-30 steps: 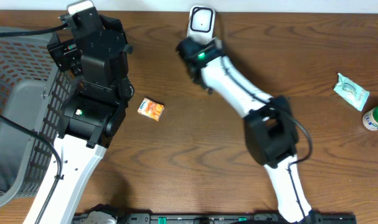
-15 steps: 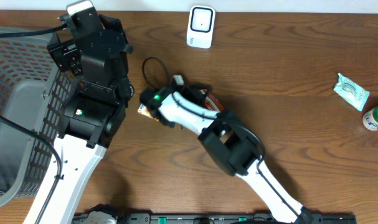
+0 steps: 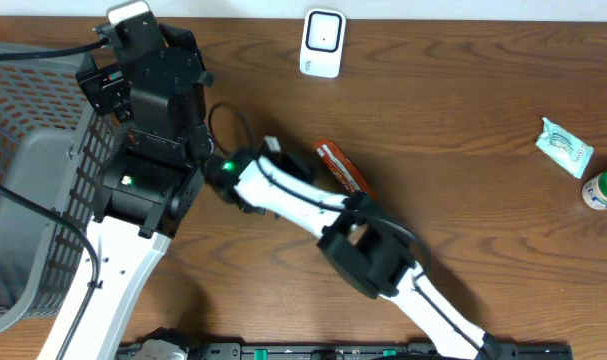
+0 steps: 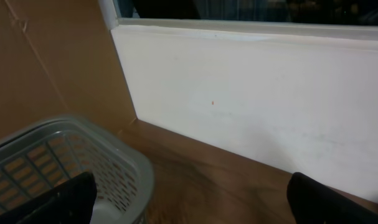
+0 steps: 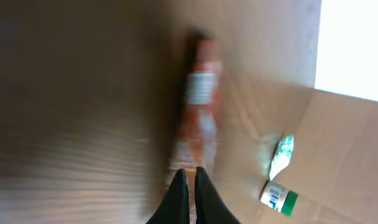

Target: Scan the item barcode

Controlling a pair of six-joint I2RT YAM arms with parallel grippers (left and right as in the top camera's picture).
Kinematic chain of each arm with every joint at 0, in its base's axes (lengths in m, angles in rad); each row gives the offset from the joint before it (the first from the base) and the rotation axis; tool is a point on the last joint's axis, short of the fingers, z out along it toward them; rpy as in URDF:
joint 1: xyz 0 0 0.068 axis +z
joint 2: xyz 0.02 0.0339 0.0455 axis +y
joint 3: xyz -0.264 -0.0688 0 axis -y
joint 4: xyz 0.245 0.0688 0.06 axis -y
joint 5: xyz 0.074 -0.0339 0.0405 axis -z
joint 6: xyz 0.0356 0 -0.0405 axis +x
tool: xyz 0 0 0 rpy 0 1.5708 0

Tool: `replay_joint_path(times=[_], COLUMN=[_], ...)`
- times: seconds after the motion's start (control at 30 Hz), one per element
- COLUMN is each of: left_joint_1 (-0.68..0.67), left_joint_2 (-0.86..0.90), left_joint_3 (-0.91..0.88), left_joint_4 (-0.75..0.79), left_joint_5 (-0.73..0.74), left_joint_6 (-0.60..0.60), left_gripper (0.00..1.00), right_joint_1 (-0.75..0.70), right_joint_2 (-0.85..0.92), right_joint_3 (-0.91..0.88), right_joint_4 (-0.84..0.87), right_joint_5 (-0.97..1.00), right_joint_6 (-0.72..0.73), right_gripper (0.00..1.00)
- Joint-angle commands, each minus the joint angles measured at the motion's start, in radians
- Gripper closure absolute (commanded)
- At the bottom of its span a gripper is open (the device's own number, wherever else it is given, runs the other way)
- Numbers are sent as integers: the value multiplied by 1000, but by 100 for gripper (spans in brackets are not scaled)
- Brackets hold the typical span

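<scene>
The item is an orange-red snack packet point(image 3: 345, 170) with a white barcode patch point(image 5: 200, 88) facing the right wrist camera. My right gripper point(image 3: 313, 158) is shut and empty, and the packet lies on the wooden table, right of the left arm. The white barcode scanner point(image 3: 322, 43) stands at the table's far edge, well apart from the packet. My left gripper point(image 4: 189, 208) is open with nothing between its fingers, up by the wall beside the basket.
A grey mesh basket point(image 3: 28, 190) fills the left side, under the left arm point(image 3: 148, 110). A teal packet point(image 3: 564, 146) and a green-capped bottle point(image 3: 603, 187) lie at the far right edge. The right arm stretches across the table's middle.
My right gripper left the scanner and swung left to the packet on the table; the packet still lies there. The left arm has not moved.
</scene>
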Motion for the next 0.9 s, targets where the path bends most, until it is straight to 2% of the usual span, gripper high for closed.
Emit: replay_joint_path(times=[0.0,0.27,0.6,0.87], left_joint_1=[0,0,0,0], left_joint_2=[5,5,5,5], left_joint_3=[-6,-6,-6,-6], left_joint_4=[2,3,2,2], left_joint_5=[-3,-3,-3,-3], left_joint_6=[-10,-10,-10,-10], left_gripper=[2,2,2,2], right_joint_1=[-48,-119,-104,-86], right_joint_2=[-97,-53,-32,-30], right_joint_3=[37,-35,-256,-365], right_joint_4=[1,21,161,250], right_joint_5=[57,97,67,-214], right_joint_6=[42,43,42,37], right_gripper=[99,99,99,99])
